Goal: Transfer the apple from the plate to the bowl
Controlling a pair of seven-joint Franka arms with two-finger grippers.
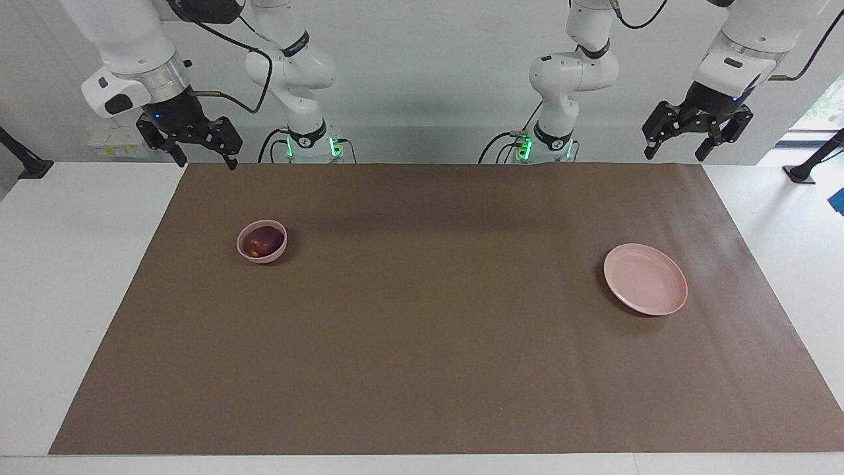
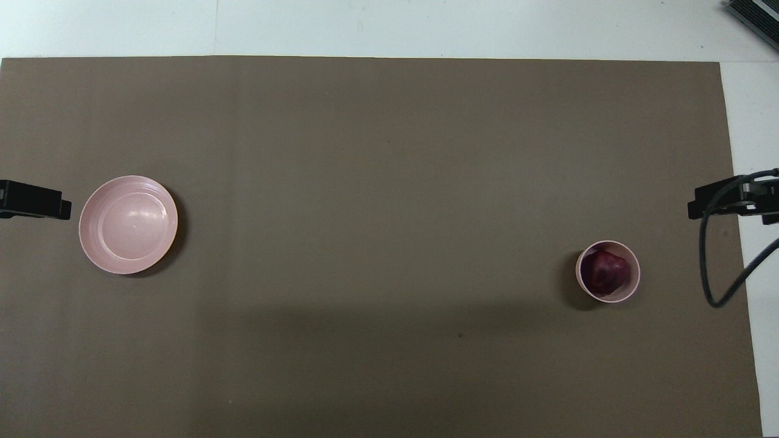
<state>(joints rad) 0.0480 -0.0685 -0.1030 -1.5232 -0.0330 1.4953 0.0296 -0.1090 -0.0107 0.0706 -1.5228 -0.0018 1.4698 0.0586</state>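
Observation:
The dark red apple (image 1: pixel 262 242) lies inside the small deep pink bowl (image 1: pixel 264 258), toward the right arm's end of the table. It also shows in the overhead view, the apple (image 2: pixel 604 272) in the bowl (image 2: pixel 609 298). The wide pink plate (image 1: pixel 645 279) is bare, toward the left arm's end; it also shows in the overhead view (image 2: pixel 128 224). My right gripper (image 1: pixel 204 158) hangs open and empty, high over the mat's right end. My left gripper (image 1: pixel 676 154) hangs open and empty in the same way at its own end. Both arms wait.
A brown mat (image 1: pixel 422 356) covers most of the white table (image 1: pixel 72 277). A black cable (image 2: pixel 709 274) hangs from the right gripper beside the bowl. A dark object (image 2: pixel 754 15) lies at the table's farthest corner on the right arm's end.

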